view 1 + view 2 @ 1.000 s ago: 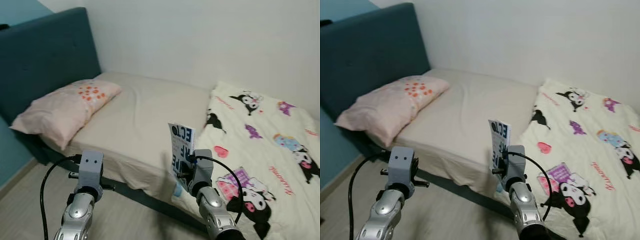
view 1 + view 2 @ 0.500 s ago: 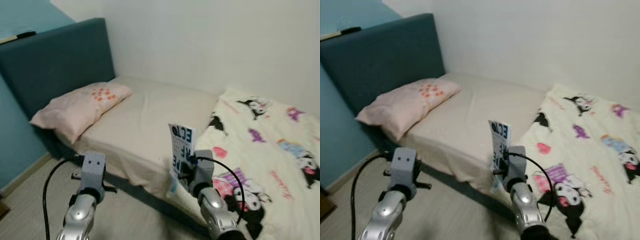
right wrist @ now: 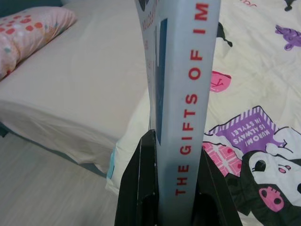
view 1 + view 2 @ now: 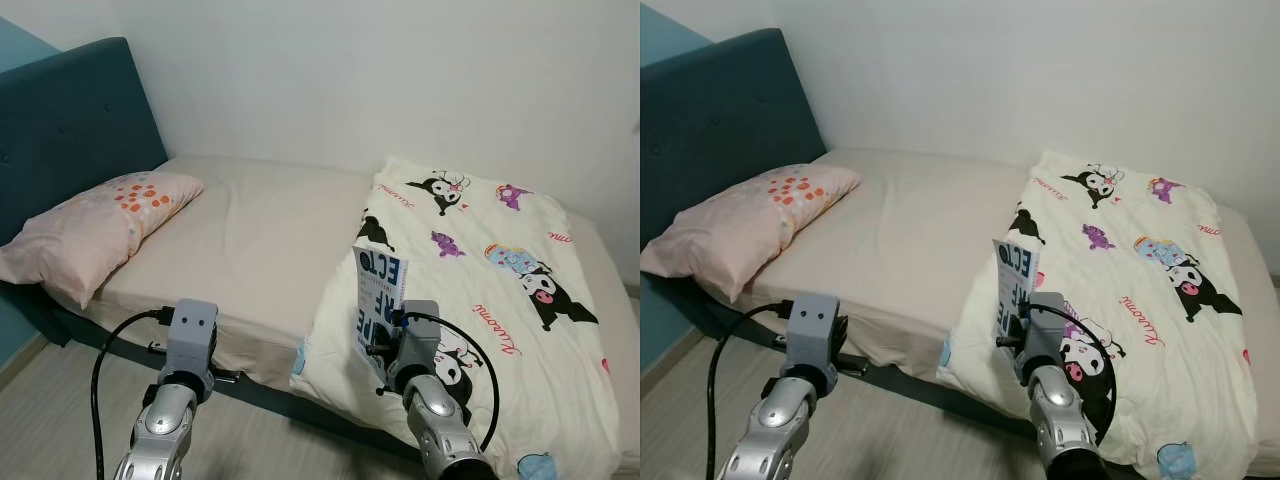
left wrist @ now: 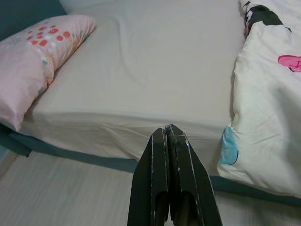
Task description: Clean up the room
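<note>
Right gripper (image 3: 181, 188) clamped on a book (image 4: 378, 305), held upright in front of the bed (image 4: 255, 235), off the near edge where the blanket hangs over. Book's spine faces the wrist camera: pale grey-blue, red letters reading "THE GIFTS OF IM". Cover is white with large dark letters; from the head views it stands tilted slightly, above the gripper.

Left gripper (image 5: 167, 141) carries nothing, its two black fingers (image 5: 181, 174) pressed together. It hangs over the floor (image 4: 60, 400) just short of the bed's near edge, pointing toward the mattress.

Bed: beige sheet, dark teal headboard (image 4: 70, 120) at the left end, dark teal base along the near side. Pink pillow (image 4: 90, 230) with red-orange spots lies at the headboard end, reaching the near edge.

Blanket (image 4: 480, 260), cream with black-and-white cartoon figures and pink hearts, covers the right part of the bed and drapes over the near edge toward the floor. Sheet between pillow and blanket is bare, lightly creased.

Wall (image 4: 380, 70) behind is plain white. Floor is pale wood-look.
</note>
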